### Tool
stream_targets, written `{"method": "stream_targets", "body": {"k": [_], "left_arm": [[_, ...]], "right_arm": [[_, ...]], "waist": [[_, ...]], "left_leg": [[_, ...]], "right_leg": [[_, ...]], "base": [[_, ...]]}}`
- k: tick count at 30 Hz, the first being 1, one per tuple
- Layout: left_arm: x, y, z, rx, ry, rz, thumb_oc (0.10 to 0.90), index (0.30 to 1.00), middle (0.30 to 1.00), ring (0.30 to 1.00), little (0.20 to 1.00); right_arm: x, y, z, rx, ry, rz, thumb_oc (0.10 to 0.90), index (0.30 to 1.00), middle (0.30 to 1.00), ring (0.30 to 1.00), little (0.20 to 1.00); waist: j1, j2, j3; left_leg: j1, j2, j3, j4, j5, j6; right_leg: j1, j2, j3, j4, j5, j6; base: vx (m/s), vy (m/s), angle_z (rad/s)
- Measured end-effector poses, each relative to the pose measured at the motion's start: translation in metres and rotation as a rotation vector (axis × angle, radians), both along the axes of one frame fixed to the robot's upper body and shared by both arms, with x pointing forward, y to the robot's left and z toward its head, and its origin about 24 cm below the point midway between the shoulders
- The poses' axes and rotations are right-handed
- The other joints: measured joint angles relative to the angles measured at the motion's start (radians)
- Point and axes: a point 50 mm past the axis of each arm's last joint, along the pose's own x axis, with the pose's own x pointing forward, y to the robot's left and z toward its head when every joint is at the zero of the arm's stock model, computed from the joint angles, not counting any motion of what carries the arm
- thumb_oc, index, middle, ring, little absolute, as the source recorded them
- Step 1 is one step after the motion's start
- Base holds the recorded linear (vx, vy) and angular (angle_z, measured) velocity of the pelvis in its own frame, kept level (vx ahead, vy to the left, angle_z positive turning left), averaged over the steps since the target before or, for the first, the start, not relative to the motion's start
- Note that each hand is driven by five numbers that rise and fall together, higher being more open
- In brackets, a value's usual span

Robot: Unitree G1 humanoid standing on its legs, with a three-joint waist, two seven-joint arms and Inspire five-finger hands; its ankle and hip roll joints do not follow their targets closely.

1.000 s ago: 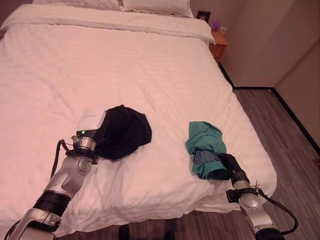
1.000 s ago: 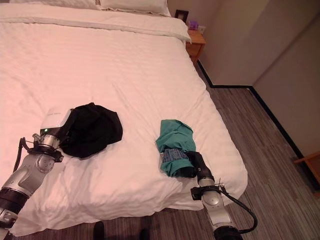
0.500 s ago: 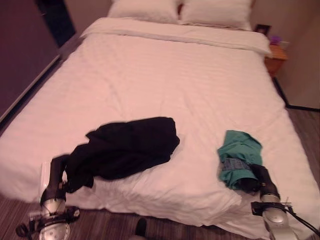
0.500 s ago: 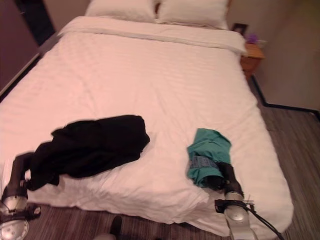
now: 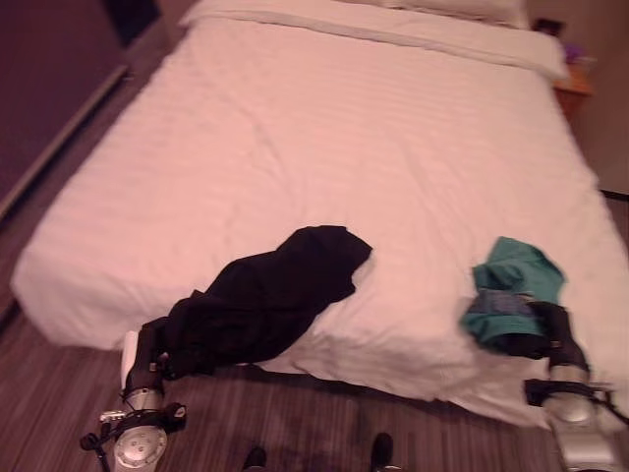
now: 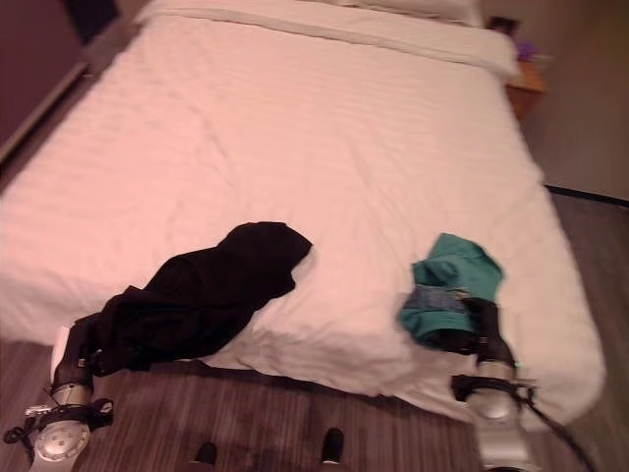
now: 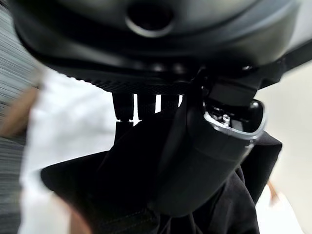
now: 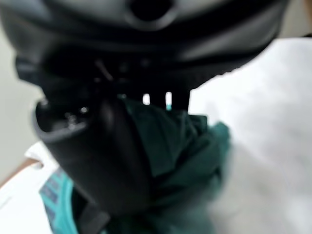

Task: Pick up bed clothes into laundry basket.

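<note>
Two garments lie on the white bed, each with a robot hand on it. The black garment stretches from the bed's middle front down over the near edge toward the left corner, its lower end hanging off the mattress above the dark wood floor. The left hand is at that hanging end, just off the bed's edge; in the left wrist view its thumb and fingers curl into the black cloth, so the hand is gripping the black garment. The teal garment sits bunched near the bed's right front edge, well apart from the black one, with a patch of lighter patterned fabric showing on its near side. The right hand rests against the near end of this bundle; in the right wrist view the thumb presses across the teal folds and the fingers reach over them, so the hand is closed on the teal garment, which is lying on the mattress. At the far end of the bed a folded-back sheet band runs across, with a pillow at the head. A wooden nightstand stands beside the bed's far right corner, with a small purple object and a dark frame on it. A dark wall runs along the bed's left side.
</note>
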Motion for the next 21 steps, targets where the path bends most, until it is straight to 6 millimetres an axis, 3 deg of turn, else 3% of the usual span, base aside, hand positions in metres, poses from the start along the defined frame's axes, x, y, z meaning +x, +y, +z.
{"method": "stream_targets", "body": {"k": [2, 3, 4, 5, 6, 8, 9, 10, 12, 13, 14, 15, 16, 17, 18, 19, 20, 21], "left_arm": [[0.0, -0.002, -0.001, 0.009, 0.004, -0.012, 0.4, 0.3, 0.3, 0.3, 0.3], [0.005, -0.005, -0.001, 0.012, 0.005, -0.024, 0.4, 0.3, 0.3, 0.3, 0.3], [0.009, -0.007, -0.001, 0.011, 0.002, -0.03, 0.4, 0.3, 0.3, 0.3, 0.3], [0.011, -0.01, -0.001, 0.0, -0.006, -0.033, 0.4, 0.3, 0.3, 0.3, 0.3], [0.013, -0.015, -0.001, -0.004, -0.004, -0.054, 0.4, 0.3, 0.3, 0.3, 0.3], [0.012, -0.018, -0.003, -0.003, 0.006, -0.063, 0.4, 0.3, 0.3, 0.3, 0.3], [0.012, -0.019, -0.006, -0.011, 0.016, -0.057, 0.4, 0.3, 0.3, 0.3, 0.3], [0.01, -0.02, -0.008, -0.017, 0.029, -0.056, 0.4, 0.3, 0.3, 0.3, 0.3], [0.011, -0.021, -0.008, -0.025, 0.026, -0.05, 0.4, 0.3, 0.3, 0.3, 0.3], [0.011, -0.02, -0.007, -0.02, 0.022, -0.05, 0.4, 0.3, 0.3, 0.3, 0.3], [0.011, -0.018, -0.004, -0.008, 0.017, -0.052, 0.4, 0.3, 0.3, 0.3, 0.3], [0.011, -0.016, -0.006, -0.003, 0.028, -0.046, 0.4, 0.3, 0.3, 0.3, 0.3], [0.008, -0.014, -0.008, -0.002, 0.039, -0.036, 0.4, 0.3, 0.3, 0.3, 0.3], [0.005, -0.019, -0.016, -0.024, 0.074, -0.038, 0.4, 0.3, 0.3, 0.3, 0.3], [0.0, -0.029, -0.022, -0.052, 0.089, -0.053, 0.4, 0.3, 0.3, 0.3, 0.3], [-0.002, -0.025, -0.024, -0.034, 0.108, -0.058, 0.4, 0.3, 0.3, 0.3, 0.3], [0.0, -0.025, -0.024, -0.038, 0.105, -0.054, 0.4, 0.3, 0.3, 0.3, 0.3], [0.004, -0.027, -0.023, -0.045, 0.095, -0.059, 0.4, 0.3, 0.3, 0.3, 0.3]], "right_arm": [[-0.001, 0.009, -0.006, 0.014, 0.021, 0.012, 0.4, 0.3, 0.3, 0.3, 0.3], [-0.003, 0.01, -0.008, -0.006, 0.041, 0.025, 0.4, 0.3, 0.3, 0.3, 0.3], [-0.008, 0.01, -0.013, -0.009, 0.072, 0.018, 0.4, 0.3, 0.3, 0.3, 0.3], [-0.009, 0.009, -0.015, -0.012, 0.095, 0.01, 0.4, 0.3, 0.3, 0.3, 0.3], [-0.011, 0.006, -0.016, -0.02, 0.106, 0.005, 0.4, 0.3, 0.3, 0.3, 0.3], [-0.011, 0.006, -0.014, -0.04, 0.106, 0.016, 0.4, 0.3, 0.3, 0.3, 0.3], [-0.011, 0.009, -0.013, -0.041, 0.102, 0.026, 0.4, 0.3, 0.3, 0.3, 0.3], [-0.011, 0.01, -0.013, -0.042, 0.107, 0.035, 0.4, 0.3, 0.3, 0.3, 0.3], [-0.006, 0.014, -0.011, -0.048, 0.098, 0.058, 0.4, 0.3, 0.3, 0.3, 0.3], [-0.003, 0.016, -0.01, -0.051, 0.093, 0.07, 0.4, 0.3, 0.3, 0.3, 0.3], [0.0, 0.019, -0.009, -0.051, 0.082, 0.082, 0.4, 0.3, 0.3, 0.3, 0.3], [0.006, 0.022, -0.008, -0.048, 0.076, 0.085, 0.4, 0.3, 0.3, 0.3, 0.3], [0.013, 0.029, -0.007, -0.041, 0.062, 0.1, 0.4, 0.3, 0.3, 0.3, 0.3], [0.016, 0.029, -0.002, -0.049, 0.041, 0.107, 0.4, 0.3, 0.3, 0.3, 0.3], [0.021, 0.022, 0.005, -0.109, 0.042, 0.128, 0.4, 0.3, 0.3, 0.3, 0.3], [0.026, 0.03, 0.004, -0.085, 0.03, 0.136, 0.4, 0.3, 0.3, 0.3, 0.3], [0.028, 0.033, 0.007, -0.087, 0.011, 0.152, 0.4, 0.3, 0.3, 0.3, 0.3], [0.026, 0.034, 0.009, -0.09, 0.004, 0.158, 0.4, 0.3, 0.3, 0.3, 0.3]], "waist": [[-0.011, 0.013, 0.009], [-0.017, 0.036, 0.022], [-0.016, 0.041, 0.025], [-0.01, 0.064, 0.038], [-0.015, 0.083, 0.046], [-0.006, 0.106, 0.055], [0.023, 0.114, 0.057], [0.039, 0.121, 0.05], [0.073, 0.131, 0.039], [0.099, 0.123, 0.024], [0.122, 0.103, 0.015], [0.132, 0.11, 0.009], [0.174, 0.1, 0.007], [0.188, 0.077, -0.021], [0.221, 0.117, -0.054], [0.231, 0.044, -0.069], [0.215, 0.025, -0.08], [0.201, 0.011, -0.089]], "left_leg": [[-0.025, -0.017, 0.064, 0.054, -0.001, 0.033], [-0.024, -0.011, 0.098, 0.046, 0.0, 0.074], [-0.038, -0.019, 0.121, 0.051, 0.018, 0.097], [-0.03, -0.016, 0.14, 0.046, 0.024, 0.107], [-0.026, -0.017, 0.156, 0.047, 0.036, 0.118], [-0.034, -0.02, 0.169, 0.061, 0.038, 0.122], [-0.036, -0.014, 0.225, 0.076, 0.043, 0.132], [-0.03, -0.007, 0.245, 0.071, 0.047, 0.134], [-0.044, 0.02, 0.273, 0.095, 0.048, 0.136], [-0.062, 0.035, 0.302, 0.104, 0.055, 0.131], [-0.072, 0.043, 0.32, 0.111, 0.059, 0.126], [-0.128, 0.086, 0.331, 0.189, 0.057, 0.122], [-0.163, 0.09, 0.341, 0.213, 0.04, 0.124], [-0.166, -0.002, 0.284, 0.059, 0.067, 0.171], [-0.123, 0.021, 0.383, -0.056, 0.216, 0.175], [-0.113, -0.014, 0.455, -0.053, 0.221, 0.114], [-0.123, -0.027, 0.456, -0.046, 0.219, 0.11], [-0.131, -0.025, 0.458, -0.041, 0.228, 0.099]], "right_leg": [[-0.046, 0.013, 0.052, -0.032, 0.167, -0.017], [-0.067, 0.046, 0.072, 0.006, 0.131, 0.019], [-0.081, 0.053, 0.04, 0.11, 0.026, 0.077], [-0.103, 0.064, 0.009, 0.279, -0.121, 0.031], [-0.099, 0.088, -0.003, 0.5, -0.256, 0.023], [-0.083, 0.098, 0.008, 0.631, -0.307, 0.028], [-0.075, 0.126, 0.06, 0.798, -0.368, 0.039], [-0.048, 0.137, 0.076, 0.829, -0.366, 0.031], [0.056, 0.142, 0.089, 0.817, -0.361, 0.043], [0.08, 0.136, 0.1, 0.78, -0.348, 0.041], [0.109, 0.124, 0.105, 0.691, -0.248, 0.028], [0.153, 0.149, 0.054, 0.577, -0.284, 0.02], [0.151, 0.144, 0.009, 0.519, -0.285, 0.022], [0.159, 0.123, 0.008, 0.421, -0.322, 0.041], [0.176, 0.087, -0.099, 0.387, -0.397, -0.011], [0.197, -0.008, -0.092, 0.333, -0.423, 0.023], [0.213, -0.034, -0.089, 0.301, -0.443, 0.05], [0.233, -0.026, -0.089, 0.227, -0.454, 0.075]], "base": [[-0.43, 0.225, -0.85], [-0.47, 0.281, -1.01], [-0.47, 0.28, -0.85], [-0.34, 0.202, -0.55], [-0.39, 0.225, -0.54], [-0.43, 0.241, -0.51], [-0.28, 0.102, -0.76], [-0.19, 0.056, -0.78], [-0.26, -0.011, -0.69], [-0.33, -0.041, -0.91], [-0.21, -0.038, -0.85], [-0.24, -0.085, -1.19], [-0.42, -0.217, -1.39], [-0.51, -0.295, -2.03], [-0.25, -0.204, -2.1], [-0.19, -0.166, -1.58], [-0.18, -0.145, -0.77], [-0.38, -0.285, -0.57]]}}
